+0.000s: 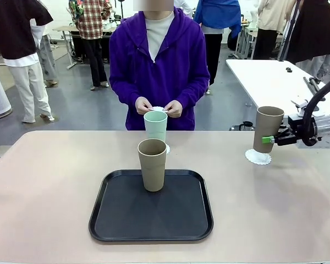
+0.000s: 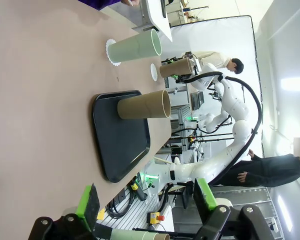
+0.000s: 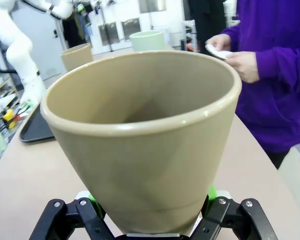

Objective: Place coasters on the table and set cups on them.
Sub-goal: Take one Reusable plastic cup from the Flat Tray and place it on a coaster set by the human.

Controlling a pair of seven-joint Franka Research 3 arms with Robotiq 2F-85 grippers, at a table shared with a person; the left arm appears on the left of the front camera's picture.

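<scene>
My right gripper is shut on a brownish-taupe cup, which it holds upright over a white lacy coaster at the table's right. I cannot tell whether the cup touches the coaster. In the right wrist view that cup sits between the green pads. A mint cup stands on a coaster at the far middle. Another taupe cup stands on the black tray. The person's hands hold a white coaster. My left gripper is open and holds nothing, well away from the cups.
The tan table has bare room left and right of the tray. The person in purple stands at the far edge. A white table lies behind on the right.
</scene>
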